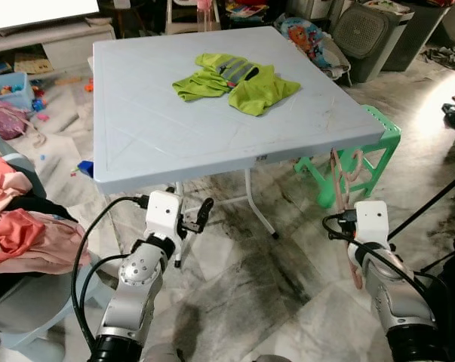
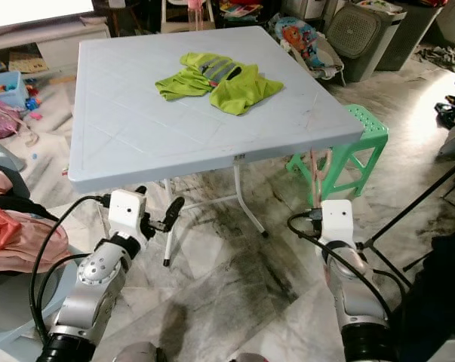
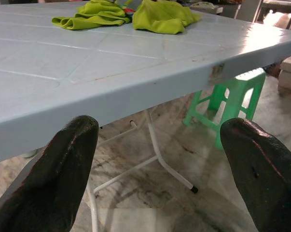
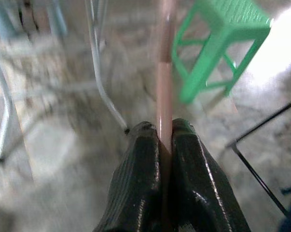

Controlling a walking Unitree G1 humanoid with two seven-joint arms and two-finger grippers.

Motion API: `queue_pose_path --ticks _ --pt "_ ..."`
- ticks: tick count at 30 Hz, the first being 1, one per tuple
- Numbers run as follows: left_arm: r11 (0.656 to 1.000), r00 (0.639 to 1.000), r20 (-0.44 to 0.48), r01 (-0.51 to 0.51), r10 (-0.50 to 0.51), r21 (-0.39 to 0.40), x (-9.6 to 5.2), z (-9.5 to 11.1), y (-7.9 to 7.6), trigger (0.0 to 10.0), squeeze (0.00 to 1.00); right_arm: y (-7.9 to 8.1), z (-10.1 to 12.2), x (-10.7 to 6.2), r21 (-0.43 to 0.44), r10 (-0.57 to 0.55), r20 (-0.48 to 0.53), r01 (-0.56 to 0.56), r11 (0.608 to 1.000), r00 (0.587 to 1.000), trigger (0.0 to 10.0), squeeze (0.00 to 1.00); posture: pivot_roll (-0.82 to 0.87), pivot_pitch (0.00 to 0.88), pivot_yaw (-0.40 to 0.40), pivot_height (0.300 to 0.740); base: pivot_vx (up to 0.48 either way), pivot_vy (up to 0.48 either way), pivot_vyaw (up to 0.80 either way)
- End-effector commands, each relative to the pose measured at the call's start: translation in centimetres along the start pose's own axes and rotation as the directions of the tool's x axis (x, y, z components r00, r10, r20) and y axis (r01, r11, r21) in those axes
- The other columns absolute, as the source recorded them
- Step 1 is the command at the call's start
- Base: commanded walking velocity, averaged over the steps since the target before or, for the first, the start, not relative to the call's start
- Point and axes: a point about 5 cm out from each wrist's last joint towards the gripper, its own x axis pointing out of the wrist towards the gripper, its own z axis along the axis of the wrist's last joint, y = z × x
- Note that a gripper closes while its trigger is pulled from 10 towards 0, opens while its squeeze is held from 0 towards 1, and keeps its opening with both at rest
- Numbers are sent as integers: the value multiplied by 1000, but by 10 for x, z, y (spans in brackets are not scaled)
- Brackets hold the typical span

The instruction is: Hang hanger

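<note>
A pink hanger [image 1: 342,175] is pinched in my right gripper [image 4: 163,126], which is shut on its thin bar [image 4: 163,82]. It sits low, in front of the green stool [image 1: 367,162], beside the table's right corner. The hanger's lower part [image 1: 357,273] hangs by my right forearm. My left gripper [image 3: 159,128] is open and holds nothing, just below the near edge of the light blue table [image 1: 212,143]. Its black fingers [image 1: 204,212] point toward the table legs. A yellow-green garment [image 1: 238,79] lies on the tabletop toward the far side.
A heap of pink and black clothes [image 1: 16,226] lies on a seat at my left. A black stand leg [image 1: 431,204] slants across the floor at the right. A grey fan box [image 1: 370,34] and scattered toys [image 1: 16,90] sit beyond the table.
</note>
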Motion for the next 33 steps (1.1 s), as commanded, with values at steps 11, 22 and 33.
queue_pose_path --ticks 11,22,33 --pt "1000 1000 19 -11 11 -5 5 2 -9 10000 0 -3 2 8 -68 52 -55 -56 996 997 10000 0 -64 0 -117 740 0 0 0" --pt "1000 1000 -11 7 -7 -5 1 -4 -11 10000 0 -28 -27 -9 54 -192 -187 205 977 964 10000 0 -73 0 -75 740 0 0 0" --pt "998 998 -17 58 -58 3 5 -3 -12 10000 0 -39 -16 -44 218 -455 31 438 872 890 10000 0 -98 0 -3 740 0 0 0"
